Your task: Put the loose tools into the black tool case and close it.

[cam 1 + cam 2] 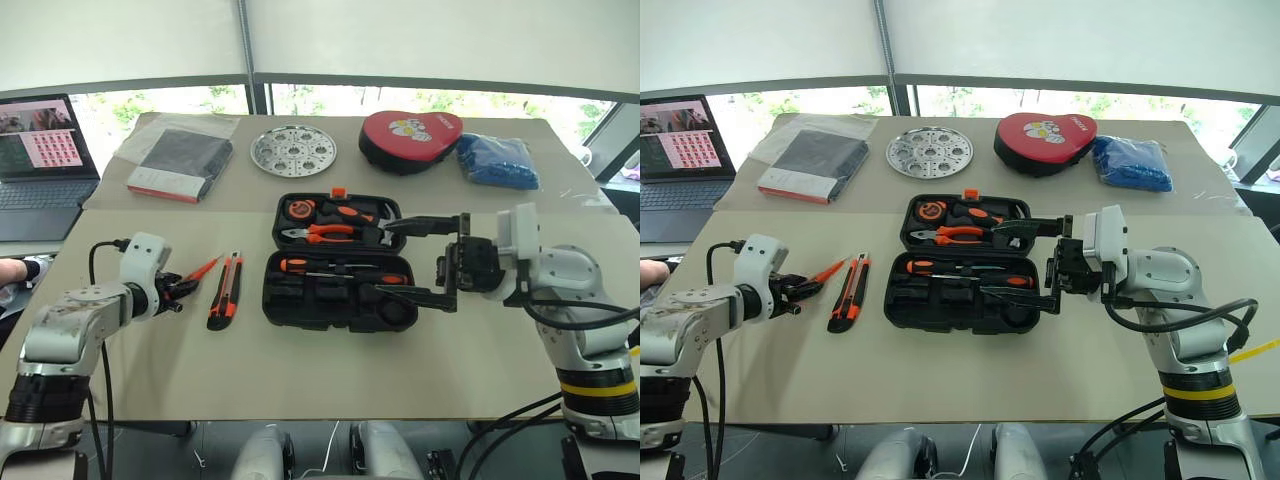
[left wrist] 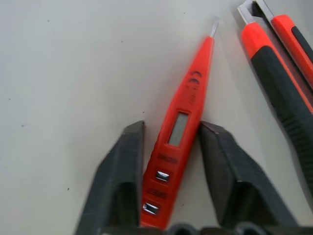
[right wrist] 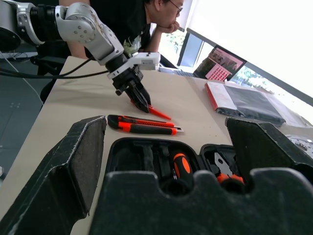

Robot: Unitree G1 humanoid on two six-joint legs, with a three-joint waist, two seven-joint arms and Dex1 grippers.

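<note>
Orange plastic, light and stiff, the tester screwdriver [image 2: 178, 142] is lying between the left gripper [image 2: 171, 161] fingers, which are not yet closed on its slippery body. Right gripper [image 1: 428, 259] is hanging wide open, holding nothing.

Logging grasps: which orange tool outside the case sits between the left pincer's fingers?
The slim orange tester screwdriver, with its small display window; the utility knife lies apart, untouched.

tool case [image 1: 335, 290]: one, open
utility knife [image 1: 224, 291]: one
tester screwdriver [image 2: 178, 134]: one
red pouch [image 1: 410, 140]: one
round metal plate [image 1: 293, 151]: one
laptop [image 1: 40, 165]: one
</note>
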